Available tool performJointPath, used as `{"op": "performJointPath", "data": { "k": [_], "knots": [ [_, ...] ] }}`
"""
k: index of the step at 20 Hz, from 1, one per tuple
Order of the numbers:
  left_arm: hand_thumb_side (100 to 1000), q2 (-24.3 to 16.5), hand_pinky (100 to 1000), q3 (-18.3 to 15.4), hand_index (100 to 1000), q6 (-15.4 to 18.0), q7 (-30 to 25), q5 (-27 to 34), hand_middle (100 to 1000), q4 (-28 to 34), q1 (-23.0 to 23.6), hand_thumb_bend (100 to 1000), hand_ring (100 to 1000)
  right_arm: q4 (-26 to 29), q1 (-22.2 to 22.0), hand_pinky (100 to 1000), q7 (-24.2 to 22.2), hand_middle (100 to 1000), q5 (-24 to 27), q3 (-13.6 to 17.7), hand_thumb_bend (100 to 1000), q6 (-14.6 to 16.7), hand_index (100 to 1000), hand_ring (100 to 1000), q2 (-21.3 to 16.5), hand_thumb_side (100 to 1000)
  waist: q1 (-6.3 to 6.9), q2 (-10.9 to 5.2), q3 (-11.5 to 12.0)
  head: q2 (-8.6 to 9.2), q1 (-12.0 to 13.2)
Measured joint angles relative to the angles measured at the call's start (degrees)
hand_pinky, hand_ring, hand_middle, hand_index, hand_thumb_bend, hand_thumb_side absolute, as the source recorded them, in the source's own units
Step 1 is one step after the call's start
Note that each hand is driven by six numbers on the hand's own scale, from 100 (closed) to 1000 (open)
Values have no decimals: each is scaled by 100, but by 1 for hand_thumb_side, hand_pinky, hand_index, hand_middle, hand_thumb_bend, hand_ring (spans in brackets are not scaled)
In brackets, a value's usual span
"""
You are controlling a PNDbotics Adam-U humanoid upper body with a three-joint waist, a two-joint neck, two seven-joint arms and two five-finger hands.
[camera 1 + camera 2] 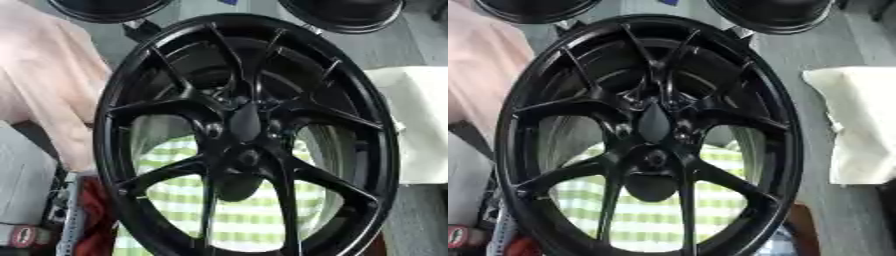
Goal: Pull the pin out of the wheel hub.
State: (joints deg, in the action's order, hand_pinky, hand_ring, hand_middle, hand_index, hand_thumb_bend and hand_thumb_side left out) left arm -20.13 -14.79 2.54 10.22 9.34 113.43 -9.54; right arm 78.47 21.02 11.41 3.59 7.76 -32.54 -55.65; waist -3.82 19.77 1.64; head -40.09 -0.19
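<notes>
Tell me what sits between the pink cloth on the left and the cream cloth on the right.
The large black spoked wheel rim fills that stretch between the pink cloth and the cream cloth, shown in both eye views. Green-and-white checked fabric shows through its lower spokes.

Behind the spokes I see a cloth with green and white checks (249, 212); it shows only through the lower openings. On the left lies a pale pink fabric (44, 75), which covers much of that side from the top edge downward. Below it there is a grey surface (22, 175), and near the lower left corner a red thing (94, 220) beside a small red and white round object (24, 235); what these are I cannot tell. On the right rests a cream-white cloth (855, 125), on grey floor (859, 45). At the top edge stand 2 dark round objects, 1 to the left (109, 9) and 1 to the right (346, 14), each cut off by the frame.
</notes>
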Motion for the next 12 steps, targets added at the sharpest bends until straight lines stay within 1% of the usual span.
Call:
{"op": "performJointPath", "data": {
  "k": [1, 2, 3, 4, 5, 6, 7, 8, 9, 10, 12],
  "knots": [
    [886, 0, 849, 0, 844, 0, 0, 1, 726, 0, 0, 100, 682, 33, 16, 921, 21, 795, 35, 1, 429, 32, 797, 908, 4, 295, 0, -1, 4, 0, -1],
    [885, 0, 849, 0, 844, 0, 0, 1, 727, 0, 0, 100, 682, 88, 20, 918, 44, 775, 80, 1, 354, 89, 789, 896, 12, 374, -1, -1, 11, 0, -1],
    [885, 0, 849, -1, 844, 0, 0, 1, 727, 0, 0, 100, 682, 163, 28, 918, 69, 767, 136, 0, 295, 171, 787, 892, 29, 423, -1, -1, 14, 1, -2],
    [885, 0, 849, -1, 844, 0, 0, 1, 727, 0, 0, 100, 682, 262, 45, 919, 98, 755, 207, -3, 210, 273, 786, 887, 46, 483, 0, -1, 17, 1, -3],
    [884, 0, 849, -1, 844, 0, 0, 2, 727, 0, 0, 100, 682, 383, 66, 920, 130, 746, 280, -10, 132, 398, 786, 881, 51, 519, 2, -1, 25, 4, -5],
    [884, 0, 849, -1, 844, 0, 0, 3, 727, 0, 0, 100, 682, 533, 93, 923, 168, 744, 358, -32, 100, 545, 787, 879, 58, 532, 5, -1, 35, 12, -14],
    [883, 0, 849, -1, 844, 1, -1, 6, 727, 0, -1, 100, 682, 704, 123, 926, 208, 740, 436, -60, 100, 712, 786, 876, 74, 533, 8, -1, 48, 26, -26],
    [883, 0, 849, -1, 844, 1, -1, 13, 727, 0, -2, 100, 682, 891, 157, 925, 245, 738, 519, -100, 100, 889, 783, 874, 97, 512, 12, -1, 62, 44, -43],
    [883, 0, 848, 0, 844, 2, -2, 18, 727, 0, -4, 100, 682, 1090, 191, 923, 276, 735, 618, -147, 120, 1079, 780, 871, 114, 488, 15, -1, 74, 48, -56],
    [882, 0, 848, 0, 843, 4, -4, 20, 727, 0, -6, 100, 683, 1293, 227, 921, 307, 730, 728, -200, 188, 1270, 778, 868, 142, 436, 17, -1, 83, 51, -72],
    [881, 0, 848, 3, 843, 6, -6, 25, 727, 0, -11, 100, 683, 1683, 323, 917, 362, 718, 949, -319, 255, 1629, 772, 859, 205, 369, 19, -2, 94, 76, -103]
  ]
}}
